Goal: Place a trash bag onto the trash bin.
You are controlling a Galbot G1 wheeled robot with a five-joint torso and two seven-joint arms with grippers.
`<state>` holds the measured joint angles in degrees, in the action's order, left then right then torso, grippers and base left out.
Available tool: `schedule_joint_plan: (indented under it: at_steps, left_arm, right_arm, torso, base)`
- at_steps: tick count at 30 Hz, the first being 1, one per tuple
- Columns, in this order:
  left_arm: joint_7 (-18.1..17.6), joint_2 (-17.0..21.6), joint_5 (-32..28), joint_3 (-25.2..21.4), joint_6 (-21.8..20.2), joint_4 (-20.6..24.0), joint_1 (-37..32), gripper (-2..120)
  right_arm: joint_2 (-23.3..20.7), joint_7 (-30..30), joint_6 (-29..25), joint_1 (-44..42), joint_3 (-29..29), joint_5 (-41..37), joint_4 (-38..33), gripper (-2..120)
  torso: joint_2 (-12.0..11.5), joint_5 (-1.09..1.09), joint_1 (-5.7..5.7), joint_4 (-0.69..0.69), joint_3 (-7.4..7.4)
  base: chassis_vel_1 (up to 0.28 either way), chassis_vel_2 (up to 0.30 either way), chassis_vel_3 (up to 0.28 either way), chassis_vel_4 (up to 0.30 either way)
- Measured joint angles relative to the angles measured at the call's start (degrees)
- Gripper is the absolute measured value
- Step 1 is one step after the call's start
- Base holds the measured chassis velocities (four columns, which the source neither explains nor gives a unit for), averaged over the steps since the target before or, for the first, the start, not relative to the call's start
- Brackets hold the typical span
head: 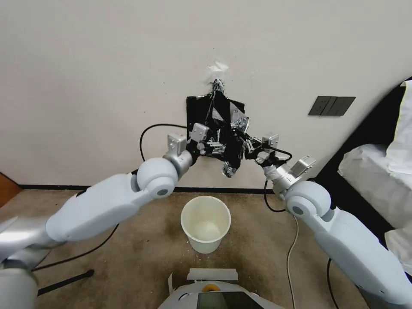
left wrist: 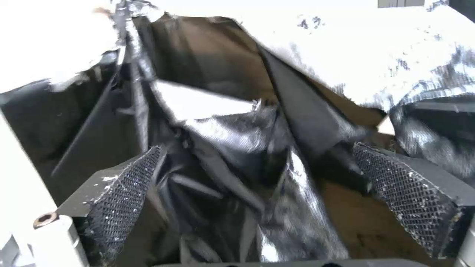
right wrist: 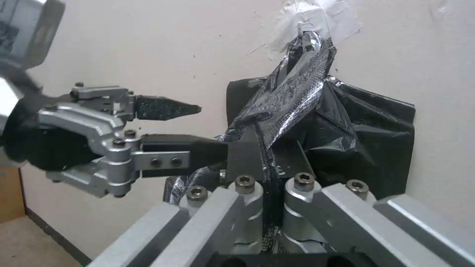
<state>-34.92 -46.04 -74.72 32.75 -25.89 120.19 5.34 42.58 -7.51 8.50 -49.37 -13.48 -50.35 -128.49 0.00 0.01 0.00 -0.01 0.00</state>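
- Black, glossy, crinkly plastic is what I'm looking at up on the wall: the thin trash bag [head: 223, 128] is hanging from a taped hook [head: 218, 68], long axis running top to bottom, its loose lower tail dangling near the skirting line.
- I'm watching my right gripper [head: 249, 148] coming in from the bag's right edge; in its wrist view its two dark fingers [right wrist: 247, 152] are pressed together with a fold of the film [right wrist: 297, 96] pinched between them, so it is clamped on the bag.
- I'm holding my left gripper [head: 211, 146] at the bag's left side, about level with the right one. Its mesh-faced pads [left wrist: 126, 181] are standing wide apart, and the crumpled film is lying in the gap between them, not yet squeezed.
- I'm reading the key relation this way: the bag is sitting straight ahead of the left pincer, already between the fingers, so a closing move would catch it where it is, no reach needed.
- I'm noting the small round cream-white plastic trash bin [head: 205, 223] standing upright on the brown floor [head: 128, 257], bare inside, directly below the bag and well apart from it, midway between my arms.
- I'm judging the risk to be the hook: the film is gathered tight there and could tear or snag when pulled down.
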Motion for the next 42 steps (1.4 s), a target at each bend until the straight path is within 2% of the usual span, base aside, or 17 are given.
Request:
schedule_joint_plan:
  at_steps: [4, 7, 11, 13, 14, 17, 18, 20, 21, 23, 25, 26, 29, 30, 33, 36, 42]
  left_arm:
    - [-2.04, -0.89, -3.72, 1.14, -2.44, -0.30, 1.74, 99]
    - [-2.44, -1.15, -3.93, 1.39, -2.93, -0.50, 1.89, 98]
    - [-4.13, -2.40, -4.36, 1.81, -4.20, -1.29, 2.17, 91]
    - [-4.40, -2.63, -4.81, 1.92, -4.29, -1.64, 2.57, 82]
    - [-4.40, -2.63, -4.81, 1.92, -4.29, -1.64, 2.57, 82]
    - [-4.50, -2.70, -4.95, 2.23, -4.33, -2.33, 3.24, 65]
    - [-4.50, -2.70, -4.95, 2.23, -4.33, -2.33, 3.24, 65]
    - [-4.70, -2.79, -5.21, 2.25, -4.31, -2.75, 3.56, 54]
    - [-4.70, -2.79, -5.21, 2.25, -4.31, -2.75, 3.56, 54]
    - [-4.89, -2.66, -5.57, 2.25, -4.32, -2.95, 3.62, 46]
    - [-5.87, -2.40, -5.78, 2.24, -4.42, -2.89, 3.47, 35]
    - [-5.87, -2.40, -5.78, 2.24, -4.42, -2.89, 3.47, 35]
    - [-8.10, -2.23, -5.94, 2.26, -4.93, -2.40, 2.45, 23]
    - [-8.10, -2.23, -5.94, 2.26, -4.93, -2.40, 2.45, 23]
    - [-9.33, -1.87, -6.62, 1.86, -5.37, -2.30, 2.03, 8]
    - [-9.91, -1.53, -7.43, 1.54, -5.57, -2.03, 2.03, 0]
    - [-10.06, -0.46, -7.36, 0.05, -3.86, -1.29, 0.82, 0]
  right_arm:
    - [-0.05, -0.03, -0.04, 0.08, -0.25, -0.31, -0.31, 0]
    - [-0.05, -0.08, -0.03, 0.12, -0.37, -0.49, -0.44, 0]
    - [-0.25, -0.21, -0.04, -0.12, -1.12, -1.13, -0.87, 0]
    - [-0.41, -0.23, -0.05, -0.40, -1.49, -1.30, -0.91, 0]
    - [-0.41, -0.23, -0.05, -0.40, -1.49, -1.30, -0.91, 0]
    - [-0.34, -0.23, -0.09, -0.47, -1.60, -1.38, -0.93, 0]
    - [-0.34, -0.23, -0.09, -0.47, -1.60, -1.38, -0.93, 0]
    - [-0.10, -0.21, -0.12, -0.72, -1.53, -1.25, -0.93, 0]
    - [-0.10, -0.21, -0.12, -0.72, -1.53, -1.25, -0.93, 0]
    - [0.00, -0.19, -0.17, -0.94, -1.40, -1.14, -0.95, 0]
    - [-0.01, -0.19, -0.23, -0.96, -1.39, -1.19, -1.07, 0]
    - [-0.01, -0.19, -0.23, -0.96, -1.39, -1.19, -1.07, 0]
    - [-0.26, -0.27, -0.35, -0.91, -1.58, -1.53, -1.23, 0]
    - [-0.26, -0.27, -0.35, -0.91, -1.58, -1.53, -1.23, 0]
    - [-0.49, -0.60, -0.39, -0.71, -1.75, -2.18, -1.48, 0]
    - [-0.57, -0.80, -0.40, -0.52, -1.78, -2.42, -1.64, 0]
    - [-0.74, -1.48, -0.43, -0.84, -2.13, -2.87, -2.18, 0]
  torso:
    - [0.00, -0.01, 0.00, 0.01, 0.00]
    - [0.00, -0.01, 0.00, 0.01, 0.00]
    - [0.00, -0.01, 0.00, 0.00, 0.00]
    - [0.00, -0.01, 0.00, 0.00, 0.00]
    - [0.00, -0.01, 0.00, 0.00, 0.00]
    - [0.00, -0.01, 0.00, 0.01, 0.00]
    - [0.00, -0.01, 0.00, 0.01, 0.00]
    - [0.00, -0.01, 0.00, 0.01, 0.00]
    - [0.00, -0.01, 0.00, 0.01, 0.00]
    - [0.00, 0.00, 0.00, 0.00, 0.00]
    - [0.00, -0.01, 0.00, 0.01, 0.00]
    - [0.00, -0.01, 0.00, 0.01, 0.00]
    - [0.00, -0.02, 0.00, 0.01, 0.00]
    - [0.00, -0.02, 0.00, 0.01, 0.00]
    - [0.00, -0.01, 0.00, 0.00, 0.00]
    - [0.00, -0.01, 0.00, 0.01, 0.00]
    - [0.00, -0.01, 0.00, 0.00, 0.00]
  base:
    - [0.000, 0.000, 0.000, 0.000]
    - [0.000, 0.000, 0.000, 0.000]
    - [0.000, 0.000, 0.000, 0.000]
    - [0.000, 0.000, 0.000, 0.000]
    - [0.000, 0.000, 0.000, 0.000]
    - [0.000, 0.000, 0.000, 0.000]
    - [0.000, 0.000, 0.000, 0.000]
    - [0.000, 0.000, 0.000, 0.000]
    - [0.000, 0.000, 0.000, 0.000]
    - [0.000, 0.000, 0.000, 0.000]
    - [0.000, 0.000, 0.000, 0.000]
    - [0.000, 0.000, 0.000, 0.000]
    - [0.000, 0.000, 0.000, 0.000]
    - [0.000, 0.000, 0.000, 0.000]
    - [0.000, 0.000, 0.000, 0.000]
    - [0.000, 0.000, 0.000, 0.000]
    - [0.000, 0.000, 0.000, 0.000]
